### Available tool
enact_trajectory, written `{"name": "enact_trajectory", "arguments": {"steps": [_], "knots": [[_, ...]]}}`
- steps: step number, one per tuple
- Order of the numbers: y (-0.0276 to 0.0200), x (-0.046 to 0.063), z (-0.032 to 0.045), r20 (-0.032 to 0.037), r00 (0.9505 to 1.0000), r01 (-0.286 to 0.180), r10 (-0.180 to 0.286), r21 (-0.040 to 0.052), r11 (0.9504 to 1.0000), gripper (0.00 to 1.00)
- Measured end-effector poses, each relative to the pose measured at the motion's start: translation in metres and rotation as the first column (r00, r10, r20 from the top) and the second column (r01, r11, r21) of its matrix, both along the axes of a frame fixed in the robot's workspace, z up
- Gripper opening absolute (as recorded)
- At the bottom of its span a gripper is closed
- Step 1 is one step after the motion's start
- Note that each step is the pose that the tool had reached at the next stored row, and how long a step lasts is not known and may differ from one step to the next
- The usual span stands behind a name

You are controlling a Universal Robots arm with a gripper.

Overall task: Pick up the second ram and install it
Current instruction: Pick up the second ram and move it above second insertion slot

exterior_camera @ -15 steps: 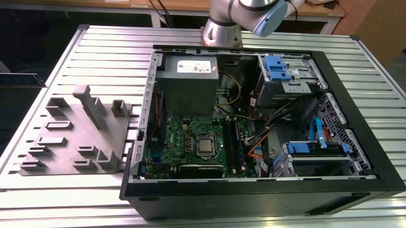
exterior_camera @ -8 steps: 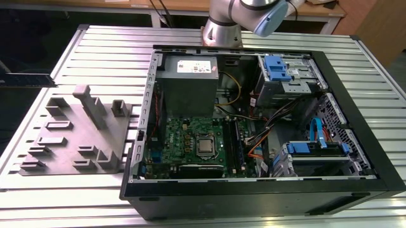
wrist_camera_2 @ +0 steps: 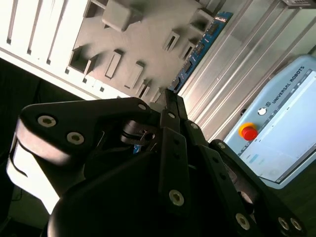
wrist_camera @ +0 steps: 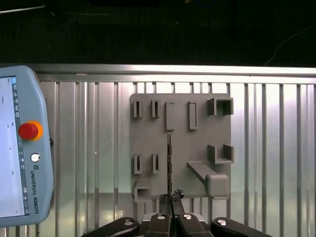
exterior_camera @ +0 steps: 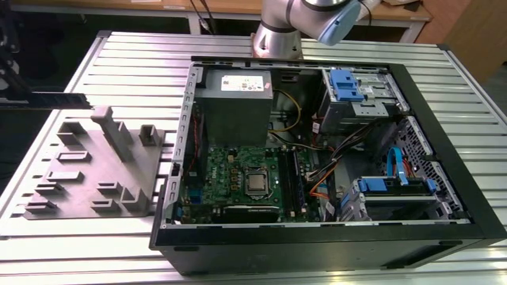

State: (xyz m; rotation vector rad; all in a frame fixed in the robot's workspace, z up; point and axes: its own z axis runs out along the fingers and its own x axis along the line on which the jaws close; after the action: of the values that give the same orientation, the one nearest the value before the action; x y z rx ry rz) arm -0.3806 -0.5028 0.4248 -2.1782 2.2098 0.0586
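Note:
The second ram [exterior_camera: 59, 99] is a long thin dark module, held level in the air over the far end of the grey holder tray [exterior_camera: 87, 172], at the exterior view's left. My gripper [exterior_camera: 20, 100] is shut on one end of it. In the first wrist view the ram [wrist_camera: 169, 158] appears edge-on above the tray [wrist_camera: 148, 138], rising from my shut gripper [wrist_camera: 171, 198]. In the second wrist view the ram [wrist_camera_2: 200, 47] stretches away from the gripper [wrist_camera_2: 170, 96] along the tray's edge. The open computer case [exterior_camera: 443, 196] lies at the right, with the motherboard's memory slots [exterior_camera: 295, 178] beside the processor socket [exterior_camera: 255, 181].
The tray's upright slabs [exterior_camera: 119, 133] stand just below the ram. A grey power supply [exterior_camera: 235, 107], cables and blue drive cages [exterior_camera: 348, 86] crowd the case. A teach pendant [wrist_camera: 19, 148] lies on the slatted metal table [wrist_camera: 276, 148] beside the tray. The arm's base [exterior_camera: 277, 35] stands behind the case.

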Motion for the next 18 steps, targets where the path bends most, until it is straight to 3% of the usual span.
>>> {"name": "enact_trajectory", "arguments": {"steps": [18], "knots": [[0.0000, 0.054, -0.0001, 0.0001, 1.0000, 0.000, 0.000, 0.0012, 1.0000, 0.09]]}}
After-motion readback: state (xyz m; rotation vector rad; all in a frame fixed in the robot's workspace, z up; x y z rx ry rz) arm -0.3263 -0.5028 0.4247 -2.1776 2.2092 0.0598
